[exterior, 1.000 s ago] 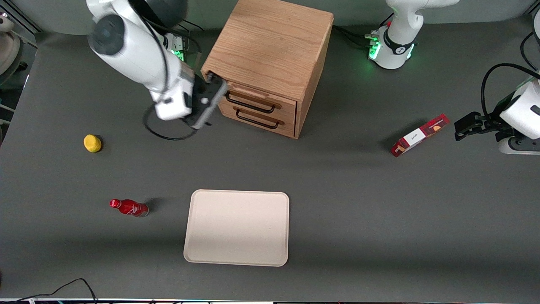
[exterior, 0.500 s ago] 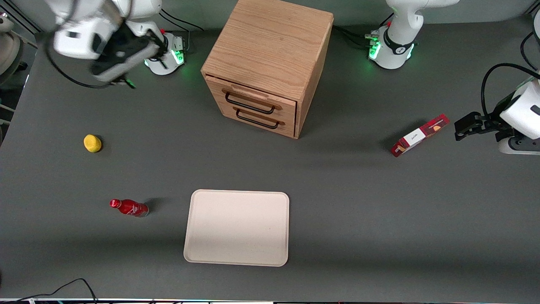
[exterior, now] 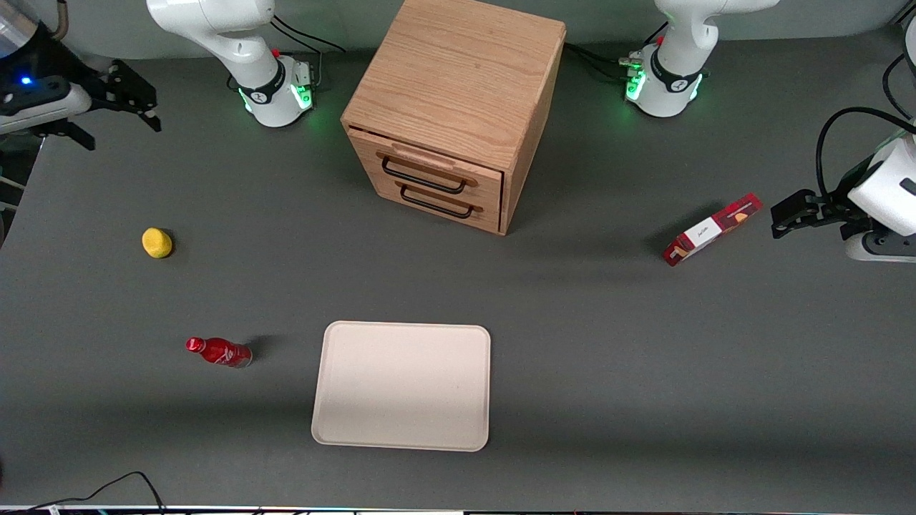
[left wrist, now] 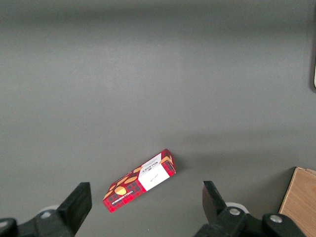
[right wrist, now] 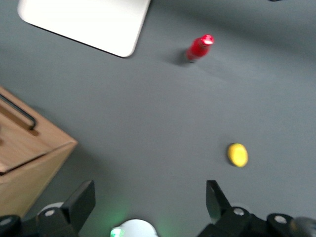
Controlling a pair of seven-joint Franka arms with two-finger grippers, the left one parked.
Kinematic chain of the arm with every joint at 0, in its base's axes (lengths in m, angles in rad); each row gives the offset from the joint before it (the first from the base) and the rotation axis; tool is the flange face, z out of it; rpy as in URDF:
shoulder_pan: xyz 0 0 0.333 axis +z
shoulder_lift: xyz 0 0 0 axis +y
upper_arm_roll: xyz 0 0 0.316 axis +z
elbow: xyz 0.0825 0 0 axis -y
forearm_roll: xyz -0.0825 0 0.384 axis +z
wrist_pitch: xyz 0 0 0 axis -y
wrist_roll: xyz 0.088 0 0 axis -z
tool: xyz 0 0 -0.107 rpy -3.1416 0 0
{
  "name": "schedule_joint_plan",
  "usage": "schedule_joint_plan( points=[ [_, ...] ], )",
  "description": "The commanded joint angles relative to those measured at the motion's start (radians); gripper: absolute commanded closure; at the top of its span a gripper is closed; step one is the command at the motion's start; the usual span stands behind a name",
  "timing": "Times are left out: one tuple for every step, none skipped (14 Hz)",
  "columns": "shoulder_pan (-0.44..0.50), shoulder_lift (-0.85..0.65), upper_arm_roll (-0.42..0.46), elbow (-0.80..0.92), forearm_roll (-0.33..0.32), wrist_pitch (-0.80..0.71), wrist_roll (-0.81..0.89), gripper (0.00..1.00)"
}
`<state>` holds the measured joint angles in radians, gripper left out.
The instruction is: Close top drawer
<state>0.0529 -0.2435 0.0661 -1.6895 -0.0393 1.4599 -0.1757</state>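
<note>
The wooden cabinet (exterior: pixel 458 79) stands on the grey table, and its corner also shows in the right wrist view (right wrist: pixel 29 153). Its top drawer (exterior: pixel 429 166) has a black wire handle (exterior: pixel 422 180) and sits pushed in, its front about level with the lower drawer (exterior: pixel 436 204) below it. My right gripper (exterior: pixel 123 132) hangs open and holds nothing. It is far from the cabinet, at the working arm's end of the table, above the table edge. In the right wrist view the gripper (right wrist: pixel 148 200) has its fingers (right wrist: pixel 81 200) spread wide above the arm's white base.
A yellow lemon-like fruit (exterior: pixel 157 242) (right wrist: pixel 238 154) and a red bottle (exterior: pixel 218 352) (right wrist: pixel 199 47) lie toward the working arm's end. A cream tray (exterior: pixel 401 443) (right wrist: pixel 84 19) lies nearer the camera than the cabinet. A red box (exterior: pixel 712 229) (left wrist: pixel 139 180) lies toward the parked arm's end.
My gripper has left the top drawer's front and swung up and away to the working arm's end of the table. The drawer has stayed pushed in.
</note>
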Motion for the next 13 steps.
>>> schedule_joint_plan(
  points=[
    [0.004, -0.013, 0.004, -0.033, -0.041, 0.011, 0.014, 0.00],
    [0.004, -0.008, 0.004, -0.044, -0.030, 0.013, 0.133, 0.00],
    [0.005, -0.005, 0.004, -0.062, -0.007, 0.014, 0.250, 0.00],
    [0.005, -0.006, 0.004, -0.091, 0.011, 0.031, 0.293, 0.00],
    [0.001, -0.013, 0.000, -0.132, 0.028, 0.062, 0.294, 0.00],
    [-0.005, -0.013, -0.026, -0.166, 0.036, 0.089, 0.294, 0.00],
    [-0.004, -0.014, -0.032, -0.194, 0.036, 0.115, 0.295, 0.00],
    [-0.004, -0.010, -0.034, -0.209, 0.036, 0.129, 0.304, 0.00],
    [-0.005, -0.005, -0.034, -0.220, 0.036, 0.137, 0.305, 0.00],
    [-0.005, 0.004, -0.035, -0.222, 0.036, 0.155, 0.303, 0.00],
    [-0.005, 0.024, -0.037, -0.216, 0.036, 0.166, 0.300, 0.00],
    [-0.005, 0.042, -0.037, -0.202, 0.036, 0.166, 0.301, 0.00],
    [-0.005, 0.059, -0.038, -0.190, 0.035, 0.165, 0.301, 0.00]
  ],
)
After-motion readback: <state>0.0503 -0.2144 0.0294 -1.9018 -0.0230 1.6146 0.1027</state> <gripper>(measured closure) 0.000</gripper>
